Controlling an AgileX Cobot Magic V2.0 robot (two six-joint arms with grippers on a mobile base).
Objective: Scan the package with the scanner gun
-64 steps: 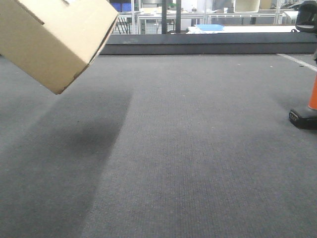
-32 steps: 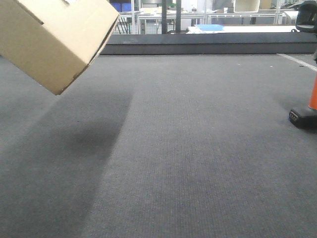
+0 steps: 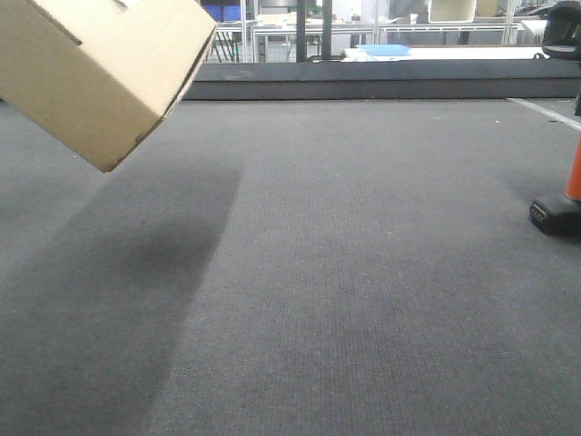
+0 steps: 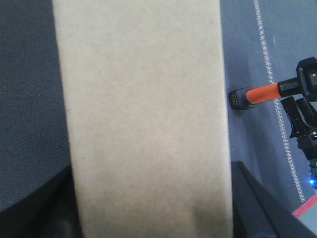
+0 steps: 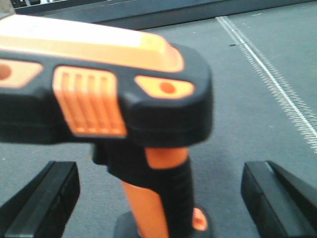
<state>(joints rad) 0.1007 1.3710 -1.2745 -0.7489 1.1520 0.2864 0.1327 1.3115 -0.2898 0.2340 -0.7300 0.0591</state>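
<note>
My left end effector (image 4: 153, 210) clasps the package (image 3: 100, 73) aloft between its fingers, while my right end effector (image 5: 158, 196) gapes around the standing scanner gun (image 5: 124, 99), so gripping it and scanning are not yet done.

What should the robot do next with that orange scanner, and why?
Probably close the right gripper on the orange stem of the scanner gun: its fingers sit open on either side, not touching, while the package is already held tilted above the mat.
</note>
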